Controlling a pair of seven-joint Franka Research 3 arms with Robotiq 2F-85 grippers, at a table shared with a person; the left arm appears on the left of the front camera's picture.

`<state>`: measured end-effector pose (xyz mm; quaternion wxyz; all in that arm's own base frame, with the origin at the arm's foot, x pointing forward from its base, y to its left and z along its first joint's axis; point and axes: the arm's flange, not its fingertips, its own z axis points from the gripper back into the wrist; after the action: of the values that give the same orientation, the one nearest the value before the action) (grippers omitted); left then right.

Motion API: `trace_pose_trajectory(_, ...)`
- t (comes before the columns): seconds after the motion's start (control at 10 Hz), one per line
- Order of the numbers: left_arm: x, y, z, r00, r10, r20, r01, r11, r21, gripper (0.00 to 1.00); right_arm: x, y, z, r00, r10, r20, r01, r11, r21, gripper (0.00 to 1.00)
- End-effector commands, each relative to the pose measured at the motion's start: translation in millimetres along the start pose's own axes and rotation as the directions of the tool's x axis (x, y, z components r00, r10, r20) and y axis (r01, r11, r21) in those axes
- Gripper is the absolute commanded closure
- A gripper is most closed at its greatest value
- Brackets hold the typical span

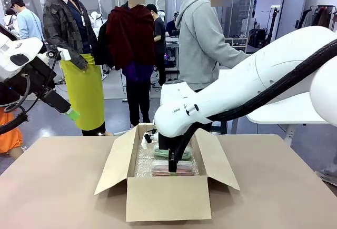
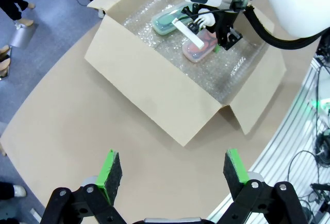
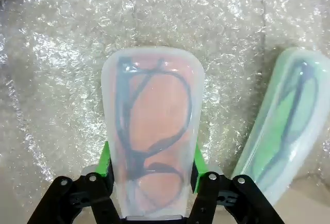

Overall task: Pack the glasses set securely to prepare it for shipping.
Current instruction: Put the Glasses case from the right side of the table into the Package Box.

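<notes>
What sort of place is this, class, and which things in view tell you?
Most likely a robotics lab or test hall. A white robot arm reaches into a cardboard box on a table, and people stand about on an open floor behind it.

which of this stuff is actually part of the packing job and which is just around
Job: pink case, mint green case, cardboard box, bubble wrap lining it, right tool astride the pink case.
Just around: left tool, open above the table; person in a grey hoodie; white table behind.
</notes>
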<state>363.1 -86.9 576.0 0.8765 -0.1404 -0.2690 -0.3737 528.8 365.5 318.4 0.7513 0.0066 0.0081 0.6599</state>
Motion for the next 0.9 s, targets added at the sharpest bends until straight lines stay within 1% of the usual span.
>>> trace_pose_trajectory(0.0,-1,2,2,1.000,-0.016,0.016,0.017,1.000,-0.023,0.00,8,5,8,1.000,0.001,-0.016,-0.002,0.999,-0.039,0.00)
trace_pose_trajectory(0.1,-1,2,2,1.000,-0.016,0.016,0.017,1.000,-0.023,0.00,7,6,15,1.000,0.007,-0.017,-0.008,0.998,-0.055,0.00)
trace_pose_trajectory(0.3,-1,2,2,1.000,-0.016,0.016,0.017,1.000,-0.023,0.00,6,6,21,1.000,0.008,-0.014,-0.008,0.999,-0.040,0.00)
trace_pose_trajectory(0.4,-1,2,2,1.000,-0.016,0.016,0.017,1.000,-0.023,0.00,4,7,27,1.000,0.007,-0.013,-0.008,0.999,-0.051,0.00)
trace_pose_trajectory(0.5,-1,2,2,1.000,-0.016,0.016,0.017,1.000,-0.023,0.00,1,7,31,0.999,0.010,-0.037,-0.013,0.997,-0.072,0.00)
trace_pose_trajectory(0.6,-1,2,2,1.000,-0.016,0.016,0.017,1.000,-0.023,0.00,7,1,20,1.000,0.024,0.003,-0.023,0.999,-0.038,0.00)
trace_pose_trajectory(0.8,-1,2,2,1.000,-0.016,0.016,0.017,1.000,-0.023,0.00,7,1,20,1.000,0.024,0.003,-0.023,0.999,-0.038,0.00)
